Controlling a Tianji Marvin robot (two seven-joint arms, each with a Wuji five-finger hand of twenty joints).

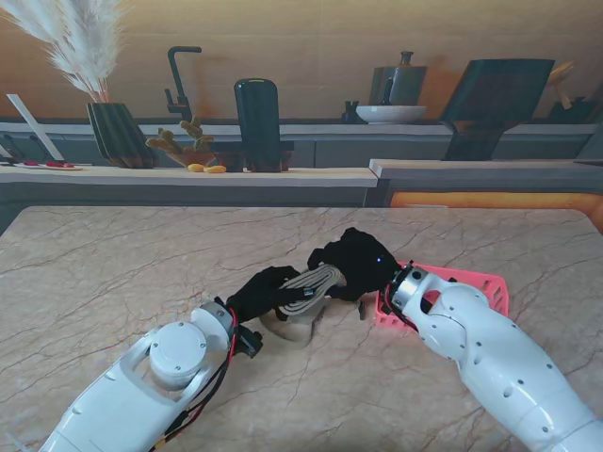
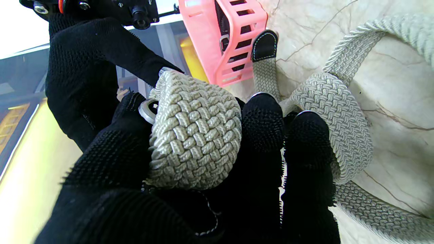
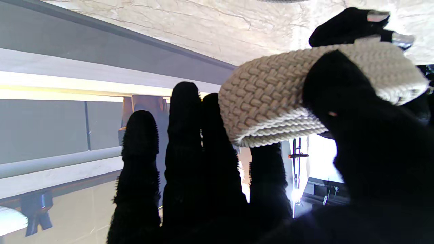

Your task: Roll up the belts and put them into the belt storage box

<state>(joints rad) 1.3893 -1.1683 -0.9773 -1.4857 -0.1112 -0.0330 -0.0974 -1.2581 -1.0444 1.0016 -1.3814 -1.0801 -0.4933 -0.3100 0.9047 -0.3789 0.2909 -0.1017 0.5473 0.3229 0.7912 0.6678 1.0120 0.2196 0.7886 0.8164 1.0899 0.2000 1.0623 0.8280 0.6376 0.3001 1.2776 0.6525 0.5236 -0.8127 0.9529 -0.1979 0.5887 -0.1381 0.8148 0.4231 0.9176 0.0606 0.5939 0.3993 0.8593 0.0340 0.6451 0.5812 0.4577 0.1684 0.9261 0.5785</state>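
Here both robot hands, left (image 1: 267,294) and right (image 1: 356,264), seemingly clamp the belt (image 1: 313,288).

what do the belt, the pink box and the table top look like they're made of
Belt: woven cord or elastic webbing, beige and matte; the basket-weave braid shows clearly, with a dark, stitched, leather-like end tab.
Box: looks like moulded plastic, coral pink, smooth, with slotted walls.
Table top: marble or a marble-look surface, beige with thin brown veins; which one, the pictures leave open.

right arm (image 1: 499,353) hides most of box (image 1: 490,287).
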